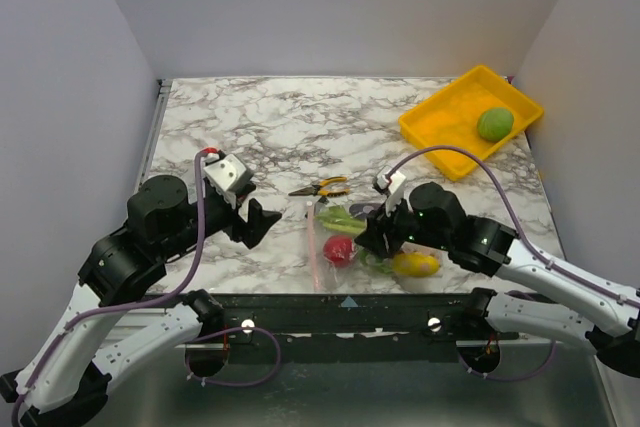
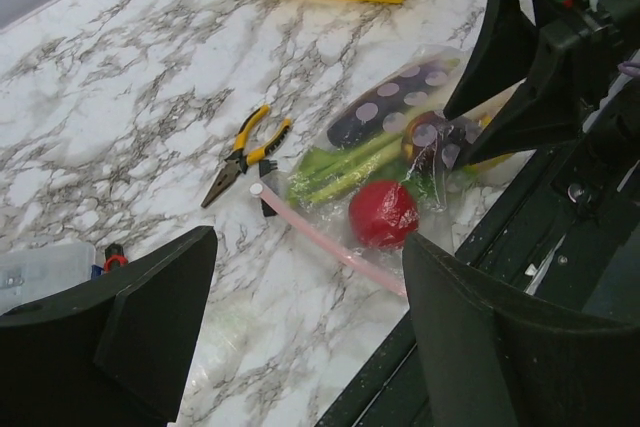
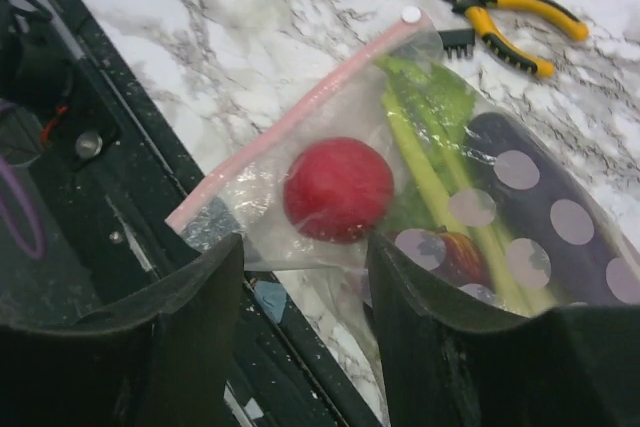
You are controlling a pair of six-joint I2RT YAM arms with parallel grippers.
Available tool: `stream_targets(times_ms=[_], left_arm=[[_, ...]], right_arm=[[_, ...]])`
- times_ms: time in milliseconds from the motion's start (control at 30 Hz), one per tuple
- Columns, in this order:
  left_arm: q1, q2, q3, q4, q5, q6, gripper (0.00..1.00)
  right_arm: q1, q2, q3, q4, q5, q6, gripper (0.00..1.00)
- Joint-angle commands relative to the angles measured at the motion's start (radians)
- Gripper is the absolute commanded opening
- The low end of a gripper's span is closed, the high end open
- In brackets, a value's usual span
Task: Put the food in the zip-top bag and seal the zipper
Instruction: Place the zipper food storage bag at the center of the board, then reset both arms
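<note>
From above, grey walls (image 1: 350, 7) box in a marble table (image 1: 300, 117), with the bag (image 1: 328, 230) of food (image 1: 340, 250) at its near edge; the left wrist view shows the left claw (image 2: 310, 252) wide open and empty, short of the bag; the right wrist view shows the right claw (image 3: 305, 247) parted and empty over the bag's corner by the pink zipper (image 3: 300, 112).

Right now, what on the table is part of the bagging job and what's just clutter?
Job: zip-top bag, pink zipper, red fruit, green stalk, eggplant, lemon.
Clutter: pliers, yellow tray, green ball in it, clear box.
</note>
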Motion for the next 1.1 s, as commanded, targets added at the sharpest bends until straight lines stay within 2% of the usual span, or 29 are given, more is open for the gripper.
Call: stream_targets(times_ms=[0,133,233,367,533,600,667,700,733,900,1067], left_arm=[[0.006,-0.017,0.031,-0.006,-0.046,-0.028,0.77],[0.005,-0.017,0.05,0.02,-0.083,-0.055,0.8],[0.006,-0.02,0.087,0.026,-0.126,-0.069,0.81],[0.005,-0.045,0.163,0.025,-0.252,-0.073,0.84],[0.006,-0.122,0.231,0.074,-0.375,-0.061,0.92],[0.005,-0.166,0.232,0.116,-0.407,-0.041,0.98],[0.005,-0.209,0.222,0.158,-0.442,-0.023,0.99],[0.005,-0.231,0.215,0.177,-0.46,-0.017,0.98],[0.005,-0.251,0.208,0.193,-0.477,-0.012,0.99],[0.005,-0.332,0.182,0.249,-0.503,-0.003,0.99],[0.006,-0.345,0.197,0.214,-0.511,-0.02,0.98]], right_arm=[[0.002,-0.075,0.022,0.019,-0.094,0.041,0.59],[0.003,-0.116,0.115,-0.04,0.02,0.067,0.65],[0.002,-0.13,0.213,-0.101,0.184,0.088,0.67],[0.002,-0.137,0.355,-0.183,0.448,0.106,0.73],[0.003,-0.177,0.482,-0.182,0.637,0.045,0.78],[0.002,-0.199,0.506,-0.155,0.679,0.02,0.81],[0.002,-0.224,0.523,-0.127,0.707,0.002,0.82],[0.003,-0.236,0.528,-0.116,0.72,0.0,0.89],[0.002,-0.247,0.531,-0.101,0.726,-0.003,0.91],[0.002,-0.296,0.527,-0.059,0.739,-0.008,0.94],[0.002,-0.308,0.524,-0.056,0.775,0.014,0.96]])
